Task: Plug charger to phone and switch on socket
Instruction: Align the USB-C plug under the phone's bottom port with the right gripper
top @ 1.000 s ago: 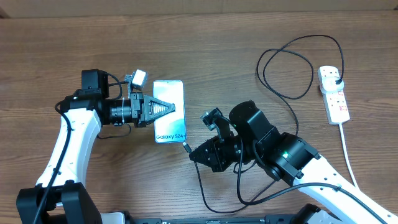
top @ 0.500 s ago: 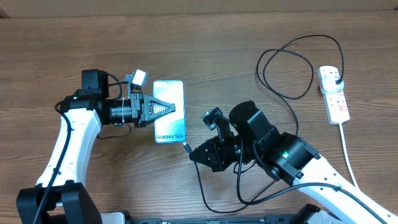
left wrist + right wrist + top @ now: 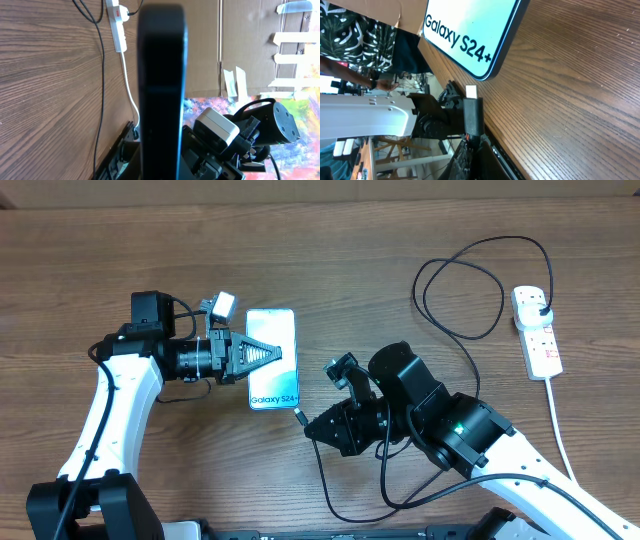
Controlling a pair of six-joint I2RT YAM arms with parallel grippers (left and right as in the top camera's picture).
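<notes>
Overhead: left hand clamps the phone at its left edge. Right hand pinches the charger tip just below the phone, unplugged. Socket lies far right on the bench.

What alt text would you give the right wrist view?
The silver tip of the charger sits just short of the bottom corner of the phone, not plugged in. The lit screen reads Galaxy S24+; wooden table fills the right.
</notes>
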